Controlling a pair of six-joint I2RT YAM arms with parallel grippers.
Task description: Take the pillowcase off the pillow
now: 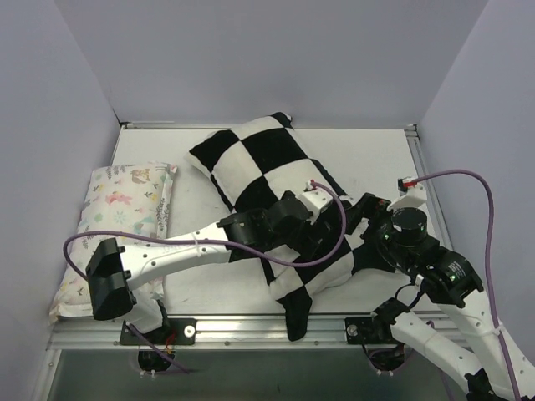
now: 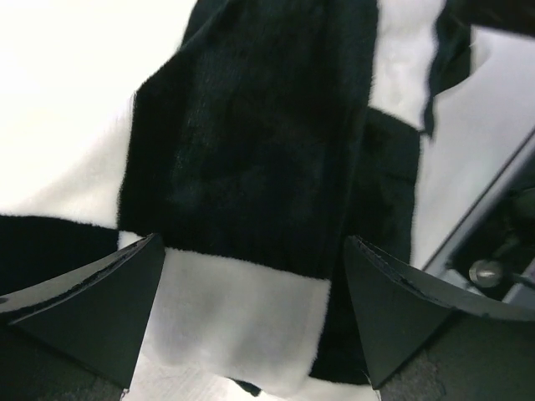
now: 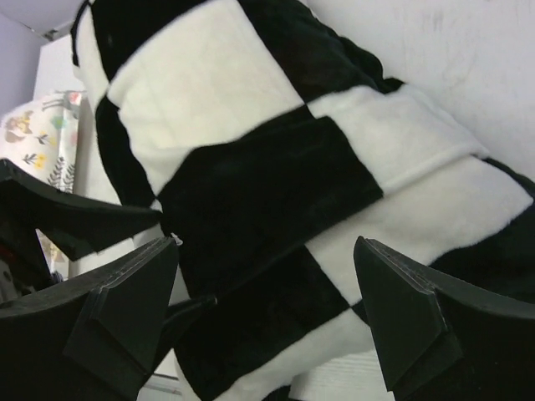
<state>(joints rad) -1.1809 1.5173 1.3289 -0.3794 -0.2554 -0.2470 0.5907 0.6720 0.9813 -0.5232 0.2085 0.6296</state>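
The black-and-white checkered pillowcase (image 1: 259, 163) lies diagonally across the table, and one end hangs over the front edge. It is limp and empty, and the pillow is out of it. My left gripper (image 1: 320, 244) is open just above the near part of the pillowcase (image 2: 251, 150), with fabric between its fingers (image 2: 109, 292) but not pinched. My right gripper (image 1: 361, 221) is open and empty over the pillowcase's right side (image 3: 251, 175). In the left wrist view my left gripper (image 2: 253, 242) is wide open; in the right wrist view so is my right gripper (image 3: 267, 244).
The floral-print pillow (image 1: 125, 209) lies along the table's left side and also shows in the right wrist view (image 3: 33, 125). A metal rail (image 1: 251, 330) runs along the front edge. Grey walls enclose the back and sides. Purple cables loop over both arms.
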